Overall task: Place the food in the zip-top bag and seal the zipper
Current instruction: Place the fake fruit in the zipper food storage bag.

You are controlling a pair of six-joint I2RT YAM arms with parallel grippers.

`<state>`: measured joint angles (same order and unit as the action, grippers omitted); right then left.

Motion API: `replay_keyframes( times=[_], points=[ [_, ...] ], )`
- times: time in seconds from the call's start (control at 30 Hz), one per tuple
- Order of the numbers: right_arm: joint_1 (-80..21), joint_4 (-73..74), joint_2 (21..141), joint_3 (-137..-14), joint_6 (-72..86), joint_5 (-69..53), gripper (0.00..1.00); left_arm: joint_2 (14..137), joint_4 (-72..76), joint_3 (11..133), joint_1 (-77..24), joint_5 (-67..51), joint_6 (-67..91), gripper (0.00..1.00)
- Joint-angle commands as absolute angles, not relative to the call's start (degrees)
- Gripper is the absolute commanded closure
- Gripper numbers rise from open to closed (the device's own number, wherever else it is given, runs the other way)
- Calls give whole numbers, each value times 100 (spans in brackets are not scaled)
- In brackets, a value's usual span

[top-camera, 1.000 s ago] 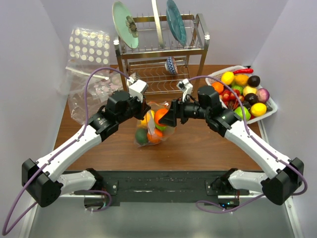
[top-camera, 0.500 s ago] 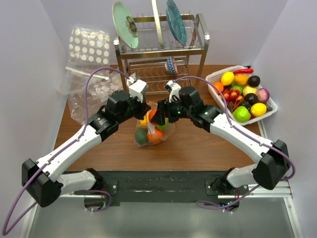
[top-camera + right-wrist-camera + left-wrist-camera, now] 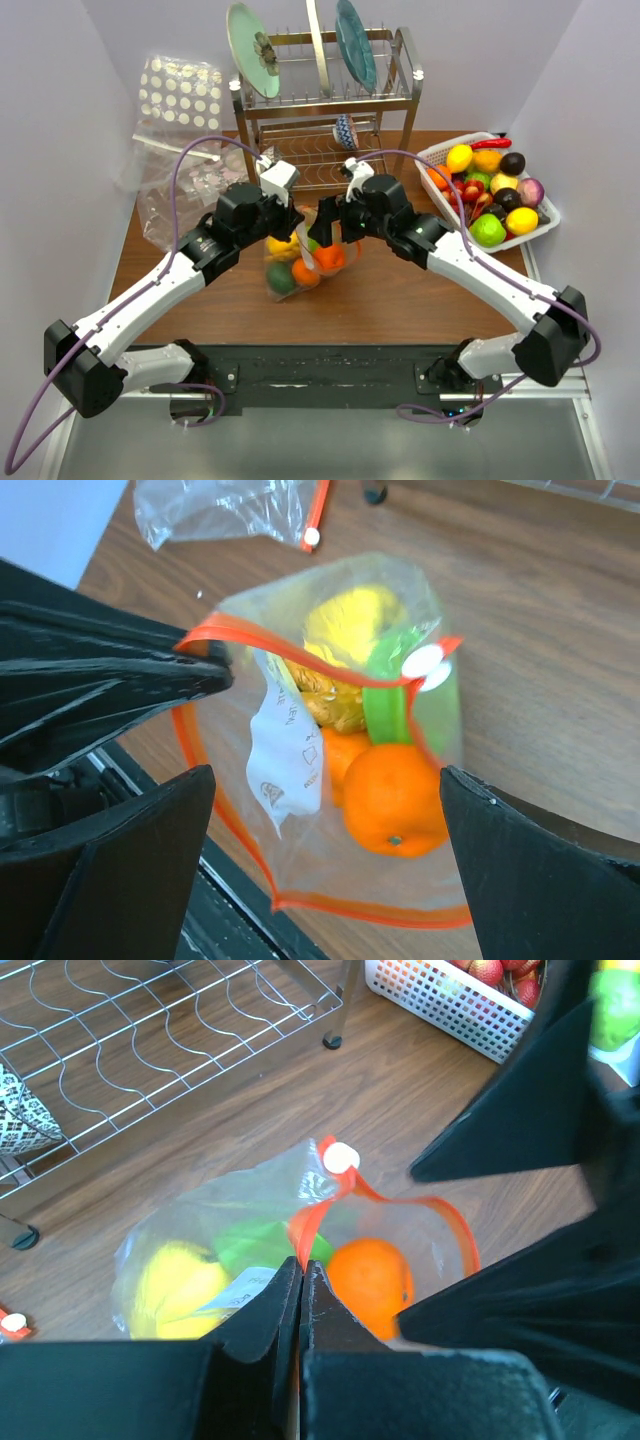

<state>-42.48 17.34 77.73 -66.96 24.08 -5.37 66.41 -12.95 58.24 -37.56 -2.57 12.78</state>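
Note:
The zip-top bag [image 3: 300, 268] hangs at the table's middle with its mouth open. Inside it I see the food: an orange [image 3: 395, 798], a yellow fruit [image 3: 350, 630] and a bright green piece [image 3: 385, 700]. My left gripper [image 3: 301, 1265] is shut on the orange-red zipper [image 3: 310, 1215] at the bag's rim and holds the bag up. The white slider [image 3: 341, 1157] sits at the far end of the strip. My right gripper [image 3: 325, 772] is wide open just above the bag's mouth, holding nothing. In the top view the grippers [image 3: 292, 228] [image 3: 325, 228] nearly meet.
A white basket [image 3: 541, 226] of toy fruit stands at the right. A metal dish rack [image 3: 325, 100] with plates is behind the bag. A dotted clear bag [image 3: 180, 90] and other clear pouches [image 3: 230, 505] lie at the back left.
My right gripper has opened wider at the bag's open mouth. The bag has shifted slightly left in my left gripper's hold.

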Motion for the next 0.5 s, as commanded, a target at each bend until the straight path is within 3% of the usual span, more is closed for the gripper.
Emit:
replay_keyframes(
  times=[0.0,0.33,0.47],
  points=[
    [-4280,2108,7357,-7004,2163,-9,4,6557,-1055,5845,-3727,-290,1213,100],
    [-4088,3391,7303,-7602,1775,3136,4,6530,-1055,5836,-3726,-281,1213,100],
    [-3106,3989,7479,-7813,1828,3437,5,6513,-1072,5836,-3726,-290,1213,100]
  ],
)
